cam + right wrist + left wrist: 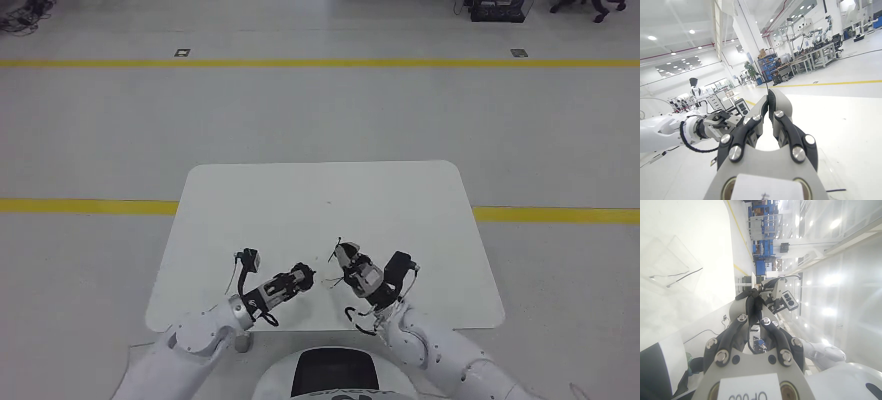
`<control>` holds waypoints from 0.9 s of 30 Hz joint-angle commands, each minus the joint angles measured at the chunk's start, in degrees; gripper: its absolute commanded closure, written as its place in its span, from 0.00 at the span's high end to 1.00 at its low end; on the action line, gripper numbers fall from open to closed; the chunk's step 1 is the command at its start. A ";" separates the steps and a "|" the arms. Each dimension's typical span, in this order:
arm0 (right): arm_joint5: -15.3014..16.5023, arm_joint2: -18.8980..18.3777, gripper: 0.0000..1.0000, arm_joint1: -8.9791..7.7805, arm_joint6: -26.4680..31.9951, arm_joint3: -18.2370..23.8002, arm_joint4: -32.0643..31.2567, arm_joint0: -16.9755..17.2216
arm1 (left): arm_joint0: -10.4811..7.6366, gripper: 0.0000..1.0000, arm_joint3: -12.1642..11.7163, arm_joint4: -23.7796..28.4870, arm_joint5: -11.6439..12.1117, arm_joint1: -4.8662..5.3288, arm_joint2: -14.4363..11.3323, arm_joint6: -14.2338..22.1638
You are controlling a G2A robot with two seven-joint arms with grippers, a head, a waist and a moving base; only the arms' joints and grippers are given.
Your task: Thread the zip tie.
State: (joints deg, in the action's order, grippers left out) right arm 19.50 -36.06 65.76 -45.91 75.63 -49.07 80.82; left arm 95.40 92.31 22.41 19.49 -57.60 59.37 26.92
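1. A white surface (400, 190) with rounded corners stands on a pale floor.
2. One yellow floor line (320, 63) runs well beyond it; a nearer yellow line (80, 206) passes under it.
3. Two small floor plates (181, 52) lie just beyond the far line.
4. Blue shelving (766, 62), a potted plant (749, 68) and workbenches (810, 56) stand in the hall behind.

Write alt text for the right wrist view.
The right gripper is shut on a thin black zip tie, which sticks out past its fingertips above a white table. The left arm lies close beside it, with a bright workshop hall behind.
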 commanded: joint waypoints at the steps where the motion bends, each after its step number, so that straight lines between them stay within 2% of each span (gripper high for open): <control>1: -0.02 0.77 0.00 0.45 -0.84 -1.02 0.02 -0.40 | -0.20 0.00 -0.10 -0.57 -0.01 -0.40 -0.93 -1.10; 6: -0.02 2.63 0.00 1.44 -3.19 -3.49 0.23 -1.44 | -0.89 0.00 -0.93 -1.83 -0.01 -1.34 -2.45 -3.15; 11: -0.02 3.22 0.00 1.64 -4.29 -3.79 0.01 -1.74 | -1.34 0.00 -1.62 -2.20 -0.01 -1.99 -2.79 -4.73; 18: -0.80 2.33 0.00 1.72 -2.73 -2.70 -0.07 -1.16 | -0.72 0.00 -1.67 -2.66 -0.01 -2.55 -1.68 -7.02; 27: -0.07 0.18 0.00 1.98 -1.08 -1.80 -1.72 0.37 | 0.31 0.00 -1.27 -3.18 -0.01 -2.97 -0.36 -7.29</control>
State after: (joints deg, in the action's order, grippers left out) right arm 19.39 -35.74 67.69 -47.14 73.83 -50.71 81.11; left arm 95.69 91.03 19.17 19.48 -60.55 58.98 19.63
